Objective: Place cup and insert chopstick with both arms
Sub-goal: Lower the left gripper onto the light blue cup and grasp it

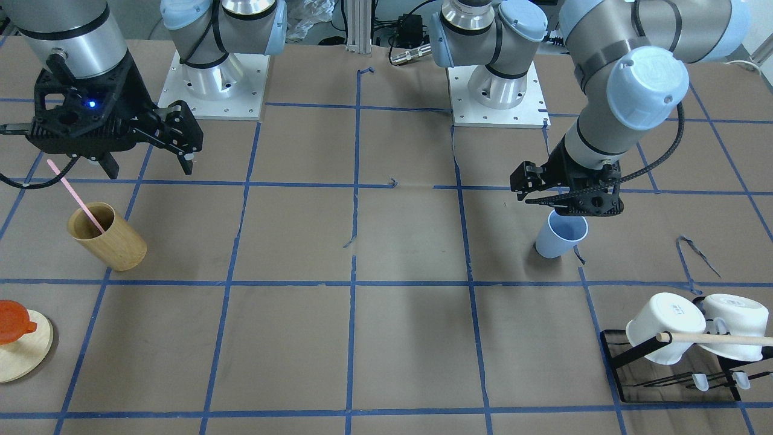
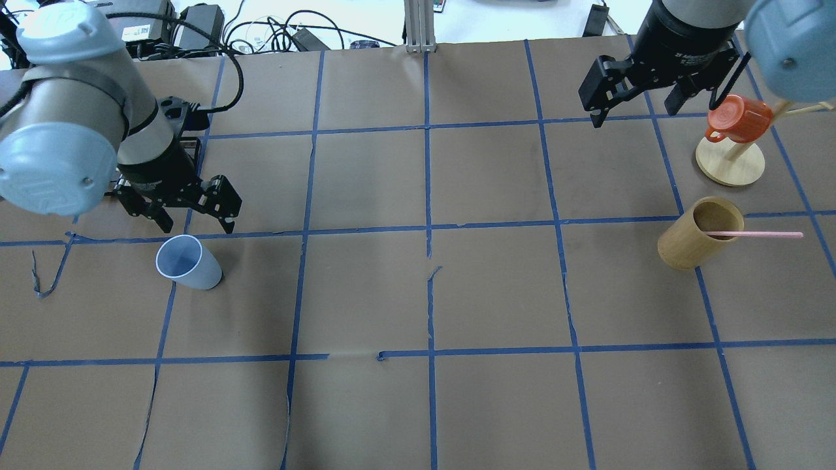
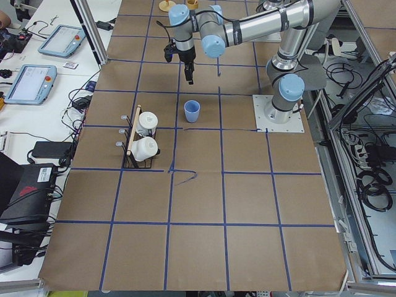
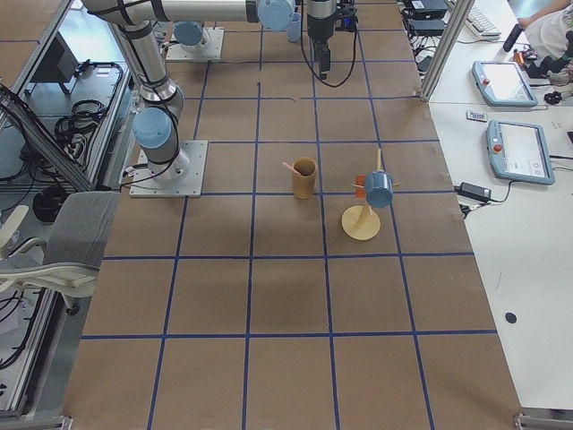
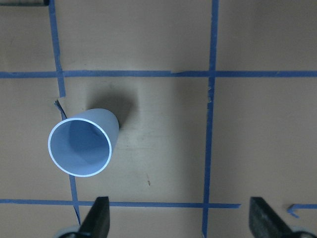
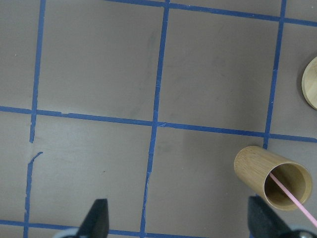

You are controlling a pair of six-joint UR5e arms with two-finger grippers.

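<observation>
L gripper [image 2: 196, 225] & R gripper [image 2: 633, 114] gape wide, empty, over brown table [image 2: 490, 287] w/ blue tape grid [image 2: 427, 183].

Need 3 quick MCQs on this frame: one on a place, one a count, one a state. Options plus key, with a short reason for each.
1. Where is the pink chopstick?
A) in the blue cup
B) in the bamboo cup
C) on the black rack

2. How many white mugs are on the black rack?
A) one
B) two
C) four

3. What state is the left gripper in?
A) shut on the blue cup
B) shut on the pink chopstick
C) open, holding nothing

Key:
1 B, since the chopstick leans out of the bamboo cup's mouth.
2 B, since two mugs sit side by side on the rack in the front-facing view.
3 C, since the left wrist view shows the fingers apart and the blue cup standing free of them.
</observation>
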